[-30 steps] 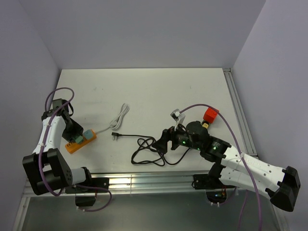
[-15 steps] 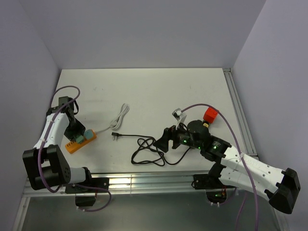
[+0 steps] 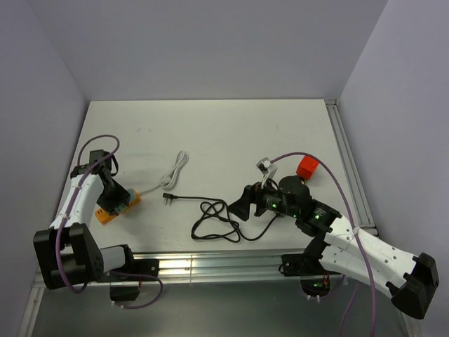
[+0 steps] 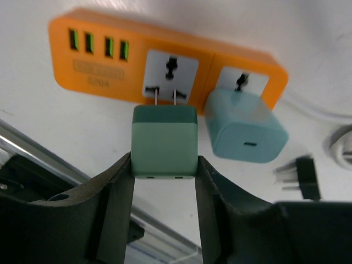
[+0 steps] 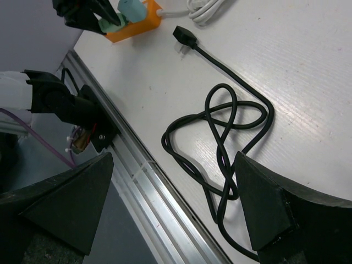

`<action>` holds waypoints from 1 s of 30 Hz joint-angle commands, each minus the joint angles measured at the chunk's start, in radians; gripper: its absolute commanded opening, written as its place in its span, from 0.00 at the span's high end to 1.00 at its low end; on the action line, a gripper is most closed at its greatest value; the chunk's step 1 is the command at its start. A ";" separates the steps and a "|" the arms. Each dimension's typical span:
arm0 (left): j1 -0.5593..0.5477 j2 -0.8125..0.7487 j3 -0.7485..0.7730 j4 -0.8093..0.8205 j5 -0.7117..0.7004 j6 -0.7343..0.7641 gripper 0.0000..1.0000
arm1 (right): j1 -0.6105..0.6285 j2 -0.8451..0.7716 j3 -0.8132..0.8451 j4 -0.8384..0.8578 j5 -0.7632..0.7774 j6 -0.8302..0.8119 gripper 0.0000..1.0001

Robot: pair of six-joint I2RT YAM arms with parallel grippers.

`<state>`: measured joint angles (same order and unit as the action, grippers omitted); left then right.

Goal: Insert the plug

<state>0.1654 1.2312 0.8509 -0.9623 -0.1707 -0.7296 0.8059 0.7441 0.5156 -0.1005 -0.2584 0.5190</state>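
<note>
My left gripper (image 4: pixel 164 165) is pinching the green plug (image 4: pixel 164 144), prongs right at the free socket of the orange power strip (image 4: pixel 99 71), so it's lined up but not pushed home yet, I reckon. Count: one strip, two sockets, two cube plugs (paler one (image 4: pixel 246 132) already seated), one white cable (image 3: pixel 177 167), one black cable (image 5: pixel 220 126), and my right gripper (image 3: pixel 242 205) hangs spread wide over that.
</note>
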 commanded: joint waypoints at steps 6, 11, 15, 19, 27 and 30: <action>0.052 0.051 -0.035 -0.072 0.053 -0.021 1.00 | -0.016 -0.019 0.009 0.018 -0.008 -0.002 0.02; 0.095 0.019 -0.033 -0.069 0.060 -0.025 1.00 | -0.016 -0.006 0.011 0.030 -0.005 -0.004 0.02; 0.083 -0.064 -0.020 -0.102 0.071 -0.096 1.00 | -0.017 0.011 0.015 0.035 -0.008 -0.005 0.02; 0.048 -0.125 0.039 -0.142 0.042 -0.105 1.00 | -0.027 0.041 0.034 0.028 -0.030 -0.002 0.02; -0.072 -0.332 0.136 -0.017 0.256 -0.091 1.00 | -0.048 0.133 0.150 -0.031 -0.134 -0.022 0.00; -0.113 -0.400 0.103 0.059 0.387 -0.053 1.00 | -0.048 0.201 0.207 -0.007 -0.183 0.001 0.00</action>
<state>0.0860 0.8845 0.9455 -1.0145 0.0517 -0.8211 0.7639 0.9081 0.6407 -0.1413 -0.3580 0.5159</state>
